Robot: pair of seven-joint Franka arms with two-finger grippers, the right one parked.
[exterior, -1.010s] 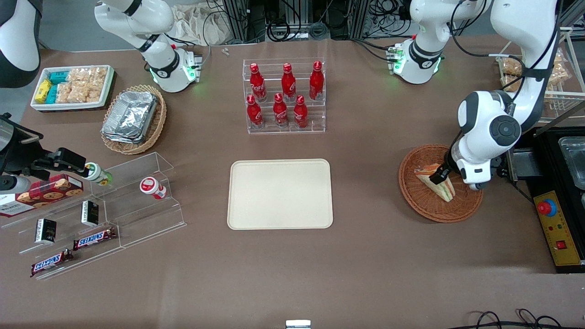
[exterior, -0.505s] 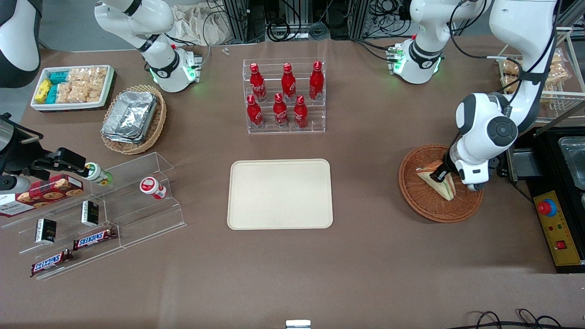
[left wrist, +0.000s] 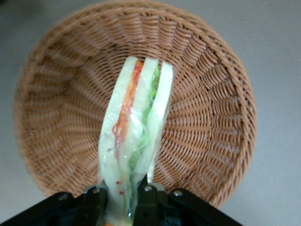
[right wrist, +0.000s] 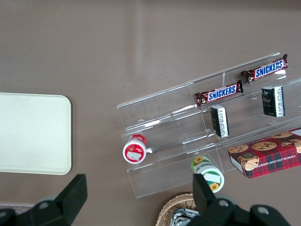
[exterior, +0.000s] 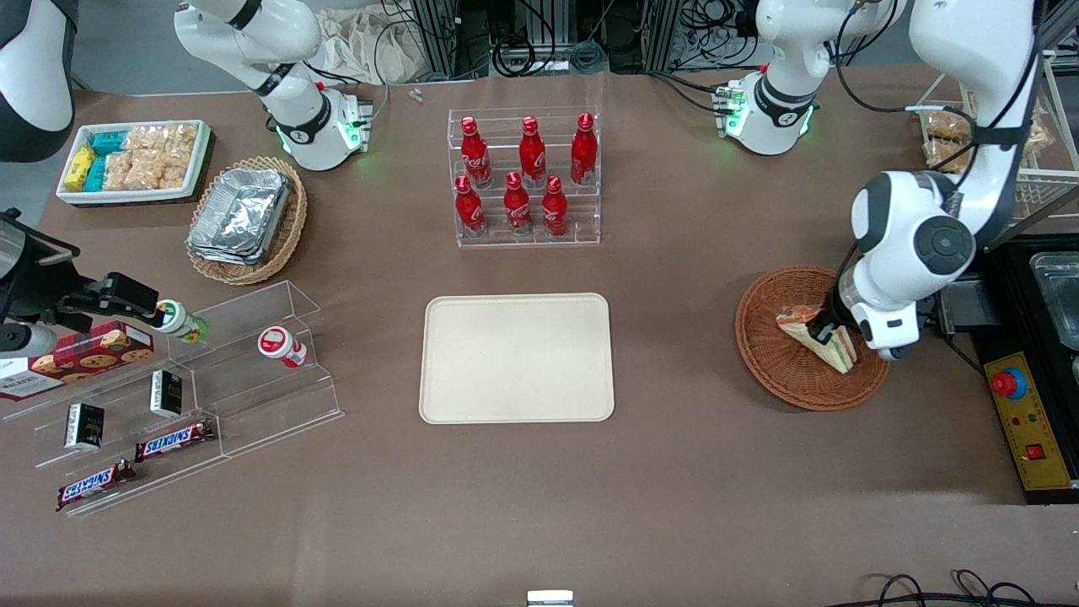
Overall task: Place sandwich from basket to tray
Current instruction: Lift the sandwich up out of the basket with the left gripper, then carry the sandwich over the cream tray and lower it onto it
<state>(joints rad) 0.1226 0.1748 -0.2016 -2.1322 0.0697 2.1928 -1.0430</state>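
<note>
the tool is clenched on the thick end of the sandwich, which it holds on edge just above the basket, so the wedge can be carried to the bare tray, well apart from the basket.

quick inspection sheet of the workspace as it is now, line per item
surface: brown table, flat, no spills seen
sandwich: in clear wrap, gripped at one end, over the basket
tray: nothing on it, near table centre
clutter: red bottles in a clear rack; foil containers in a tan basket; snack box; Snickers bars and cookie box on clear steps
gripper: over the basket, jaws shut on the sandwich
cables: black bundle past the table edge
surroundings: emergency stop box at the working arm's end
</note>
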